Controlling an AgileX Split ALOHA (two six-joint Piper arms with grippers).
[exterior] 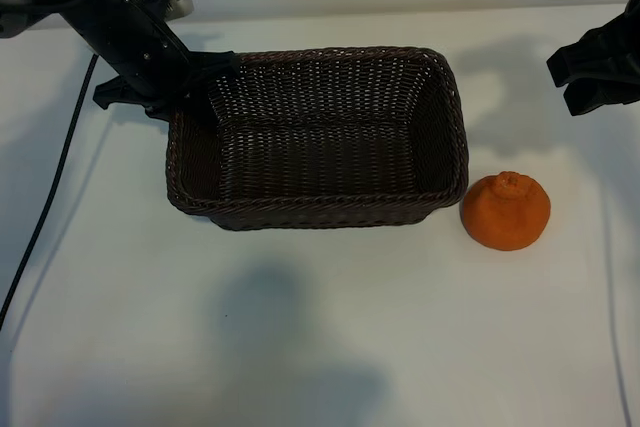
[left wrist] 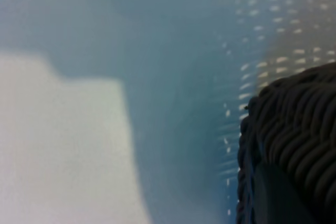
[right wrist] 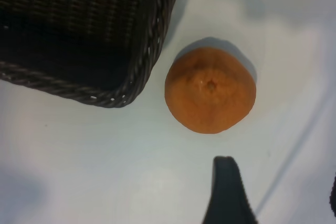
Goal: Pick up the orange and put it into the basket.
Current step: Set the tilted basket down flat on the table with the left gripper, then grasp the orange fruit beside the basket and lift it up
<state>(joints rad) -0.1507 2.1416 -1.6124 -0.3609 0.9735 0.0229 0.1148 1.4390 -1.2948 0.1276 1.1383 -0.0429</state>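
The orange [exterior: 505, 210] sits on the white table just off the basket's near right corner, knob up; the right wrist view shows the orange [right wrist: 210, 90] from above. The dark brown wicker basket [exterior: 440, 117] stands mid-table with nothing in it. My right gripper [exterior: 563, 83] hovers above the table, behind and to the right of the orange, open with nothing between its jaws; one of its fingers [right wrist: 228, 192] shows short of the fruit. My left gripper [exterior: 195, 82] is at the basket's far left corner, closed on the braided rim [left wrist: 294, 124].
A black cable [exterior: 50, 197] runs down the table's left side. Bare white tabletop [exterior: 320, 327] lies in front of the basket and around the orange. The basket's corner [right wrist: 131, 85] lies close beside the orange.
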